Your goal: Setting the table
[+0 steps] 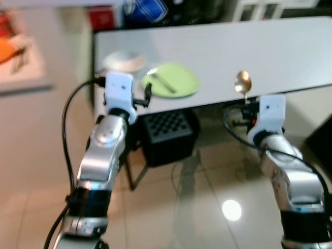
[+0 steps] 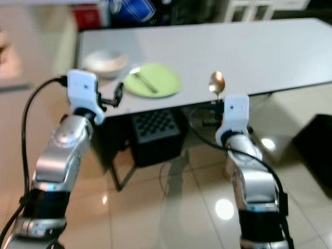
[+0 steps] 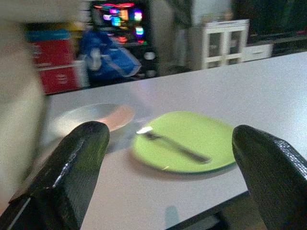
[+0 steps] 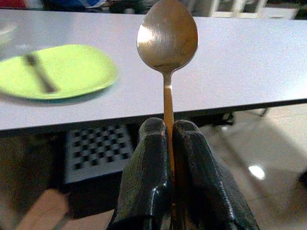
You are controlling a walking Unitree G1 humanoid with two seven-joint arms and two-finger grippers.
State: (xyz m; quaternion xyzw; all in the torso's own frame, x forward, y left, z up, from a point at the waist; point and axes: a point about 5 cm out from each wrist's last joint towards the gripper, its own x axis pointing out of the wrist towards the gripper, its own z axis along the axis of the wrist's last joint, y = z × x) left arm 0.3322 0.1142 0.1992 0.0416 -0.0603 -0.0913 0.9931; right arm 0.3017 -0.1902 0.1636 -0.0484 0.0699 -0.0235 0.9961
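Note:
A green plate (image 1: 171,80) lies on the white table (image 1: 249,49) near its front edge, with a fork (image 1: 162,79) across it. Left of the plate sits a pale bowl (image 1: 123,60). My right gripper (image 4: 167,132) is shut on the handle of a metal spoon (image 4: 167,36), which points forward, about level, with its bowl away from the gripper, just short of the table's front edge and right of the plate. My left gripper (image 3: 168,158) is open and empty, held before the table's front left corner facing the plate (image 3: 184,141) and bowl (image 3: 93,117).
A black crate with a grid pattern (image 1: 168,136) sits under the table on the tiled floor. Red and blue items (image 1: 137,11) stand behind the table, and a white cabinet (image 3: 220,40) beyond. A dark object (image 2: 316,148) is at the right on the floor.

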